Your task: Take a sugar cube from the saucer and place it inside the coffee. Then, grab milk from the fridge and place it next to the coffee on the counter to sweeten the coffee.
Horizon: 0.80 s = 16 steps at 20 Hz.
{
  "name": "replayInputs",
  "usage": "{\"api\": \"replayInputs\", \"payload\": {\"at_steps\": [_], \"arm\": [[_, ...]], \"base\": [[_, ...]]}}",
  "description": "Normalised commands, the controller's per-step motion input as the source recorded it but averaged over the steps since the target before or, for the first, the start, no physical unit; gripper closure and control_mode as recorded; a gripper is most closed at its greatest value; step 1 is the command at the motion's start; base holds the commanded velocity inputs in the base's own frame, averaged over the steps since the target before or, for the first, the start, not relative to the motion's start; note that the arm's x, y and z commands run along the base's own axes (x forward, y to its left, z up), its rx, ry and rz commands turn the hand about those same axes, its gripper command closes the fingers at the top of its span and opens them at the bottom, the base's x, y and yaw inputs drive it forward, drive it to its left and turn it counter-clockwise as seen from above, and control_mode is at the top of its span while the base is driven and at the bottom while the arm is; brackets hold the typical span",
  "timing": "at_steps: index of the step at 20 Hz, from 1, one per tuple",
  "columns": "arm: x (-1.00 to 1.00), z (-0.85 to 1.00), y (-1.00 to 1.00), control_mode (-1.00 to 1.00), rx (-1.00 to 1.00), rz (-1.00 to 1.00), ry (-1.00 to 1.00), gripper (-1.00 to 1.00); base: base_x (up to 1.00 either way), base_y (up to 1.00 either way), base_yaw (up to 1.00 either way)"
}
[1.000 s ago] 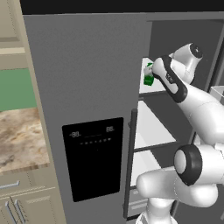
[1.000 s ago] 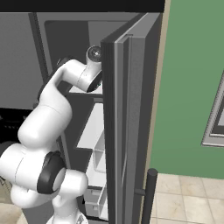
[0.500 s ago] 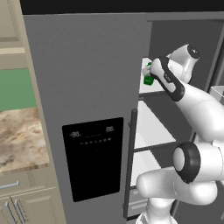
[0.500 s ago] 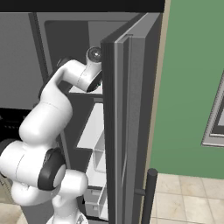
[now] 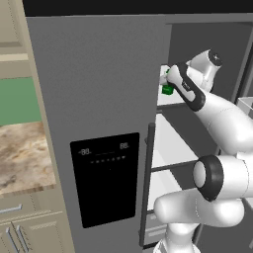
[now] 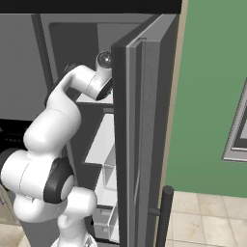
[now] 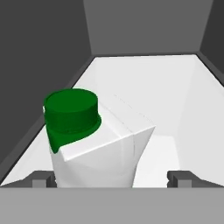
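Your hand is up inside the open fridge, reaching over the top shelf. The milk sits on that white shelf, toward its front left edge in the hand view, green cap up. One finger is touching the carton's side; the other stands clear of it with a gap, so the hand is spread wide around it, not squeezing. From the left base view you can see the milk peeking out past the door edge.
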Motion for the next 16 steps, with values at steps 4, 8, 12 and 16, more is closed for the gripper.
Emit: {"api": "replayInputs", "payload": {"at_steps": [4, 8, 12, 16], "arm": [[0.03, 0.0, 0.02, -1.0, 0.0, 0.0, 0.0, -1.0], [0.0, 0.0, 0.07, -1.0, 0.0, 0.0, 0.0, 1.0], [0.02, 0.0, 0.07, -1.0, 0.0, 0.0, 0.0, 1.0], [0.0, 0.0, 0.0, -1.0, 0.0, 0.0, 0.0, 1.0]], "base": [[0.0, 0.0, 0.0], [0.0, 0.0, 0.0], [0.0, 0.0, 0.0], [0.0, 0.0, 0.0]]}}
